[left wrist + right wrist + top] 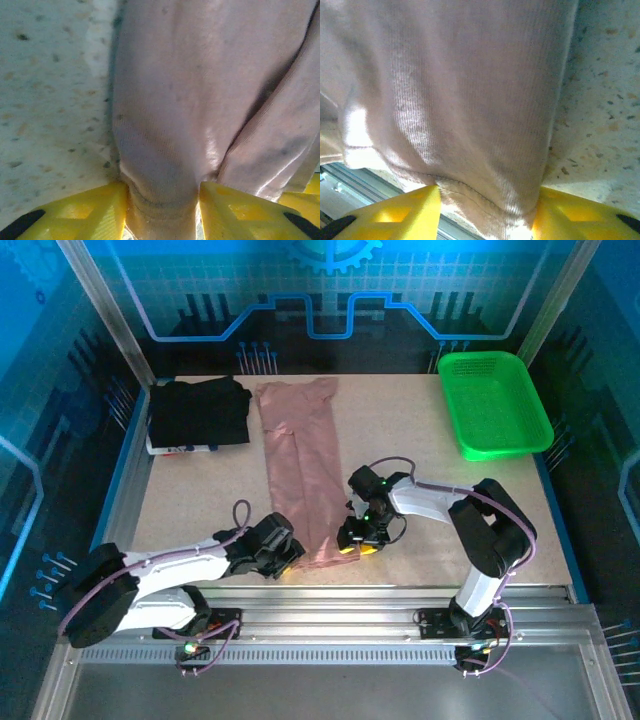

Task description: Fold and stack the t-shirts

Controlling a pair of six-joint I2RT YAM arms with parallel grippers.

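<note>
Speckled beige table inside a blue-lit cage, green basket parked at the far right.

Top view first: the pink t-shirt is already folded into 1 long narrow strip, long axis running near to far, sleeves and collar at the far end and hem at the near end. The black t-shirt sits folded at the far left, just beside the pink one's far end. Both arms are down at the near hem: left gripper on the left corner, right gripper on the right corner. So neither arm is really nearer, and the whole strip stretches away from both of them toward the far side. My guess is the next move is carrying that hem far-ward along the strip, and that needs the 2 corners to travel level.

Left wrist view: the 2 yellow fingers sit roughly half apart with the hem bunched between them, cloth touching both. Reads as fingers closing on the pink shirt, not a grasp yet. Bare table off to the left.

Right wrist view: same deal, the fingertips sit partly apart with the ribbed hem between them, still closing, so it's not gripping the shirt yet either. The hem here sits close to the table's near rail.
</note>
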